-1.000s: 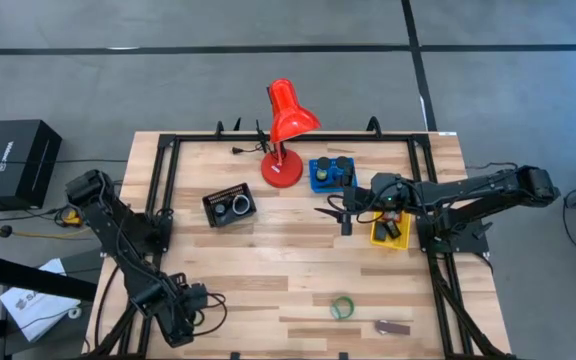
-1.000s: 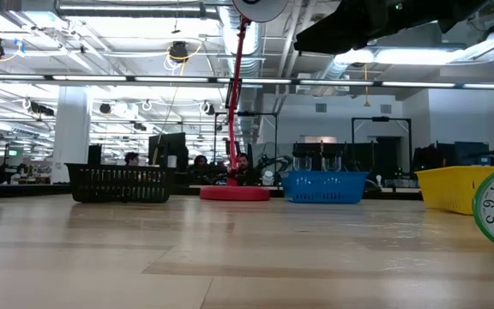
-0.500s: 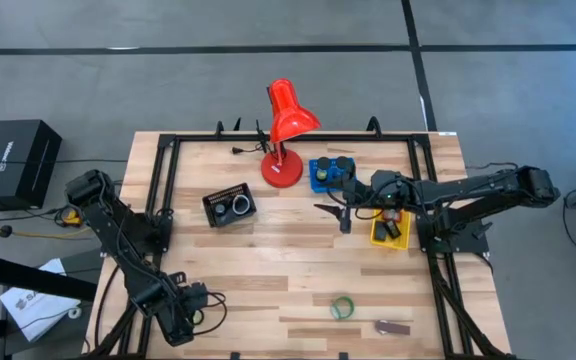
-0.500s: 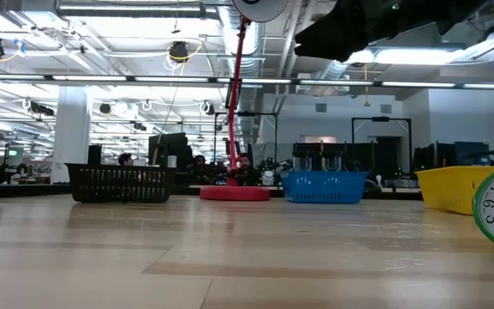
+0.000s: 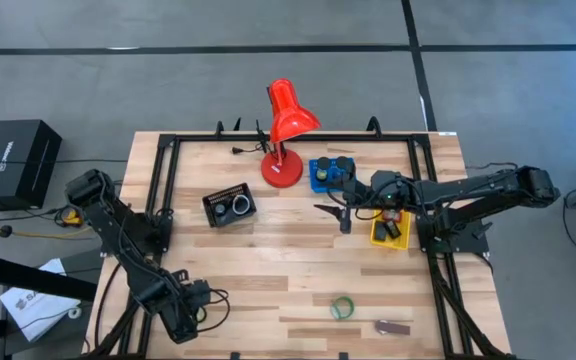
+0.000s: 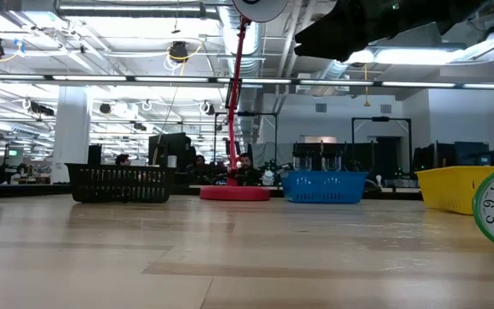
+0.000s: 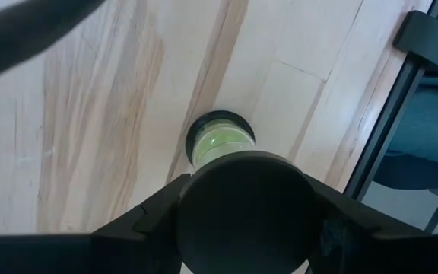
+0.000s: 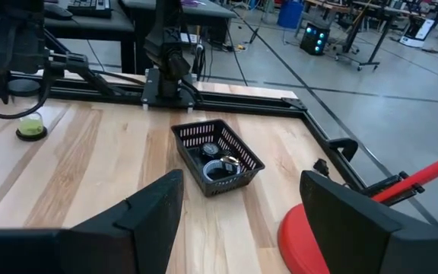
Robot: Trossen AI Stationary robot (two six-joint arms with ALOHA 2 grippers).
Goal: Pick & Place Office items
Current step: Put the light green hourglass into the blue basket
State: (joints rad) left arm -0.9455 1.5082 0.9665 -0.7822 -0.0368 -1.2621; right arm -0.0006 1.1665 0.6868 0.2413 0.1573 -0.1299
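My left gripper (image 5: 186,318) hangs over the table's near left corner, pointing steeply down and shut on a black roll (image 7: 243,209). Below the roll's top, its green lower part (image 7: 220,141) stands on the wood, also seen in the right wrist view (image 8: 30,127). My right gripper (image 5: 340,214) is held above the table's middle right. It points toward the left edge and is open with nothing between its fingers (image 8: 238,221). A green ring (image 5: 343,307) and a maroon oblong (image 5: 393,327) lie near the front edge. My left gripper pinches the black roll between its two fingers, one on each side of its round wall (image 7: 190,204). The fingers come from above and point steeply down. The roll fills the gap, and its lower end rests on the table.
A black tray (image 5: 230,206) holding small pieces stands left of centre. A tall red desk lamp (image 5: 286,130) stands at the back, with a blue tray (image 5: 330,174) beside it and a yellow tray (image 5: 389,229) under the right arm. Bare wood lies across the middle.
My right gripper has rolled a little about the line it points along, without shifting place.
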